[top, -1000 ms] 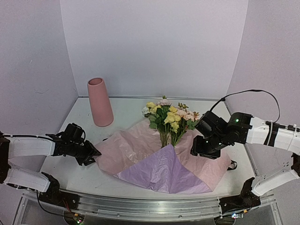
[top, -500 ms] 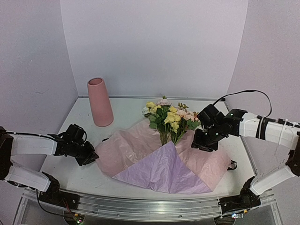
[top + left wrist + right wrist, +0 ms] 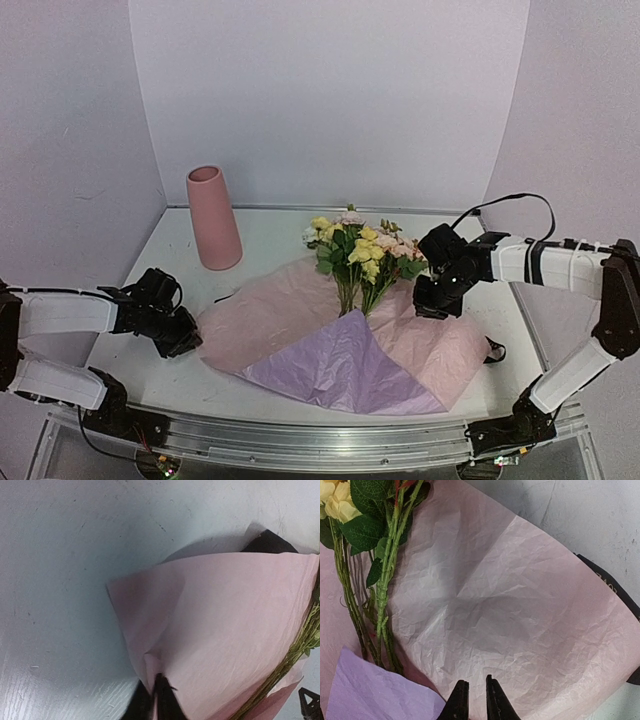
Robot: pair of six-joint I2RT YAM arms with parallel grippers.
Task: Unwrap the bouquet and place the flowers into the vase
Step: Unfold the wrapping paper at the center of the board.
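The bouquet lies unwrapped mid-table. Its flowers, yellow, pink and cream, rest on the spread pink paper, and a lilac sheet covers the stem ends. The salmon vase stands upright at the back left. My left gripper is at the paper's left edge. In the left wrist view its jaws are shut on a fold of the pink paper. My right gripper hovers over the paper's right half. Its fingers stand a narrow gap apart with nothing between them, right of the green stems.
Black ribbon shows at the paper's right edge and under its far corner. White walls close the table on the left, back and right. The arm bases and a metal rail run along the near edge.
My left jaws closed on the paper's left edge and drew it slightly left, flattening that side. My right gripper moved back and left toward the flowers while its jaws narrowed.
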